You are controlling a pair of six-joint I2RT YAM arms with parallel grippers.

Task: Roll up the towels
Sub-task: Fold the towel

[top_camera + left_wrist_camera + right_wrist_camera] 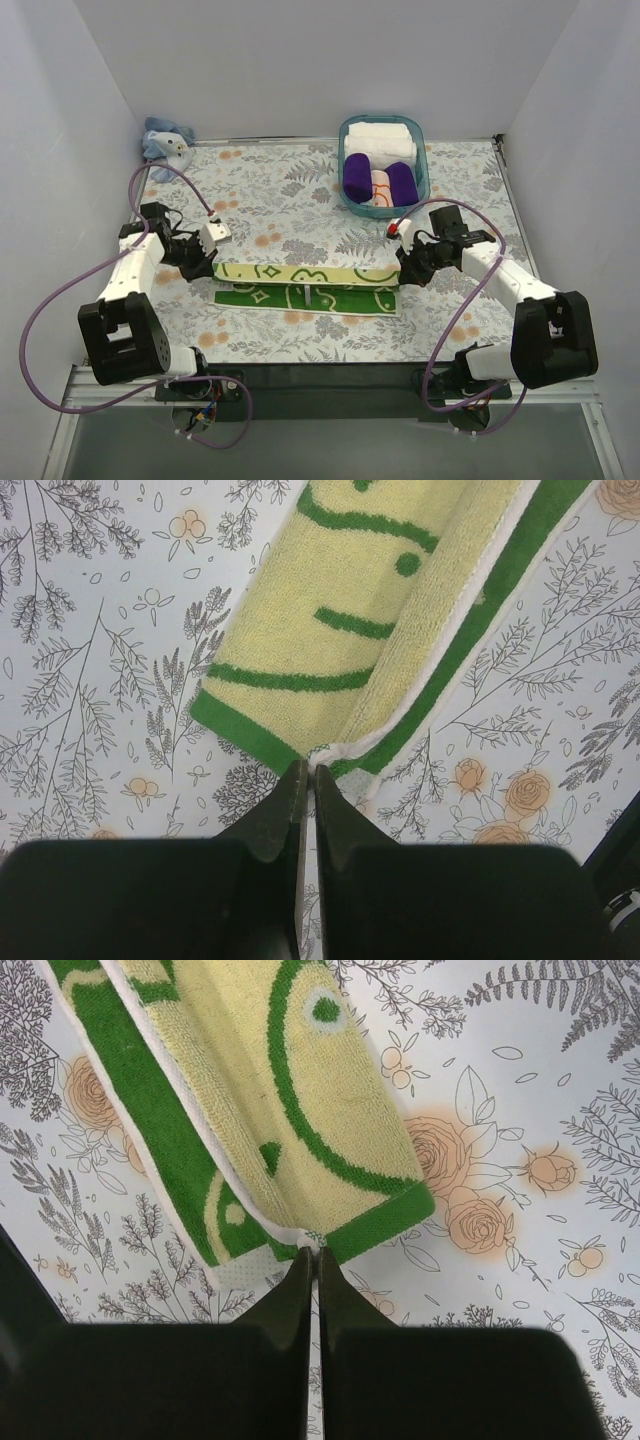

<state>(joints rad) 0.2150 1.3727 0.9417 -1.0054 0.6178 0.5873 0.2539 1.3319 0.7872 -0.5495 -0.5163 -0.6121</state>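
The pale yellow-green towel (pixel 305 285) with dark green swirl marks lies on the table as a long strip, its yellow top layer folded over a green lower layer. My left gripper (pixel 207 266) is shut on the white hem at its left end, as the left wrist view shows (pixel 308 770) against the towel (pixel 330 630). My right gripper (pixel 401 272) is shut on the hem at its right end, as the right wrist view shows (pixel 317 1250) against the towel (pixel 310 1110). The light blue towel (pixel 165 140) lies crumpled in the far left corner.
A teal basket (pixel 424 160) at the back right holds white folded towels (pixel 382 138) and deep purple rolls (pixel 358 176). White walls close in the floral table on three sides. The black table edge runs along the front by the arm bases.
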